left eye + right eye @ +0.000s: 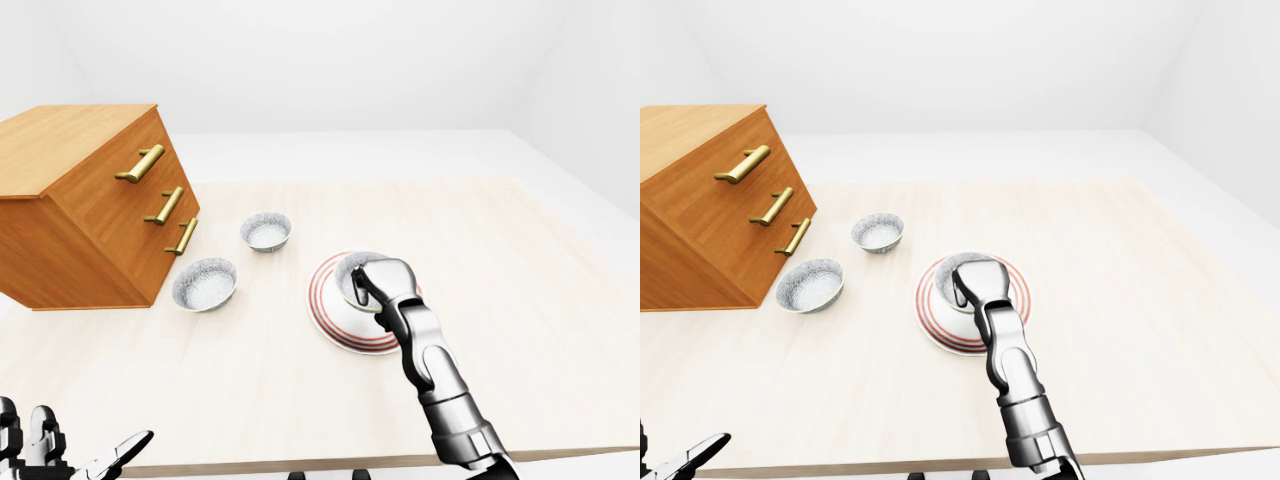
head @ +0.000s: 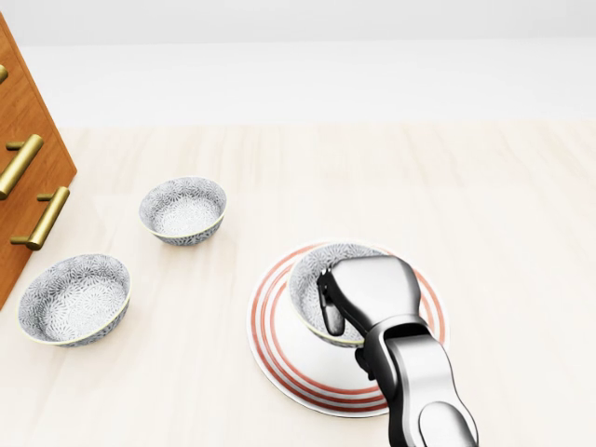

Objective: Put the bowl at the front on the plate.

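Speckled grey bowl [image 2: 315,279] sits on the red-ringed round plate [image 2: 279,358], right hand [image 2: 368,296] fingers [image 2: 328,307] pinching its rim, over the pale wood surface [image 2: 503,214]

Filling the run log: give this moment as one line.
right hand: shut on bowl | bowl: over plate, contact unclear | left hand: open, idle, low left | two other bowls: on table
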You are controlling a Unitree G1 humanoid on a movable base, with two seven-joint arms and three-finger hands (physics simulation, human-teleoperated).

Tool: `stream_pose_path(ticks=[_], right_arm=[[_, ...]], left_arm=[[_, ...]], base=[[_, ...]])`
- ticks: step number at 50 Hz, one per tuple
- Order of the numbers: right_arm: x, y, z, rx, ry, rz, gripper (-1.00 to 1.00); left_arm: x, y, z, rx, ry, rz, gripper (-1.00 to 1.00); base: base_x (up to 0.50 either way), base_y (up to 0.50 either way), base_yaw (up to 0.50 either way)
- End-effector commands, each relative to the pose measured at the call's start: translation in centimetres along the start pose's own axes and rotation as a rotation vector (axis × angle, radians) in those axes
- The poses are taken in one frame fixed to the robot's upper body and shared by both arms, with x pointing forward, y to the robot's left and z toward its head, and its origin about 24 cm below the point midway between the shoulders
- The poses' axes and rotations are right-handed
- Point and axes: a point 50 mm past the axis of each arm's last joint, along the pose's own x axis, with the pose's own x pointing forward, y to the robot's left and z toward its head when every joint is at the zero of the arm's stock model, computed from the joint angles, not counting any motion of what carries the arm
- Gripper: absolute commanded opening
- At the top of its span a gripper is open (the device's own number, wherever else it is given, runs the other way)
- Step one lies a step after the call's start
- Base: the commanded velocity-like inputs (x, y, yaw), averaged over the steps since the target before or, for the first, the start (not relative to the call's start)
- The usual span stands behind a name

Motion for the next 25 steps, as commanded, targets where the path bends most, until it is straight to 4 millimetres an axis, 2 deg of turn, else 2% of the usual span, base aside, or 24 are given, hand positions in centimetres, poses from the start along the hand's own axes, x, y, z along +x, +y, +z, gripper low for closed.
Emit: stream_pose_path(ticks=[1,9,15,25], right_arm=[[0.14,0.38,-0.11,0.013,0.0,-0.022,-1.0],[0.21,0.15,-0.2,0.01,0.001,-0.027,-1.0],[0.65,0.88,-0.49,0.019,0.009,-0.018,-1.0],[0.71,0.55,-0.28,0.016,0.001,-0.02,-1.0]], left_arm=[[-0.05,0.01,0.06,0.002,-0.002,-0.001,1.0],[0.01,-0.01,0.08,0.002,-0.004,0.0,1.0],[0.06,-0.02,-0.04,0.001,0.001,0.004,1.0],[0.02,-0.01,0.06,0.001,-0.002,0.001,1.0]], base=[[0.0,0.0,0.0],[0.0,0.0,0.0],[0.0,0.0,0.0],[0.0,0.0,0.0]])
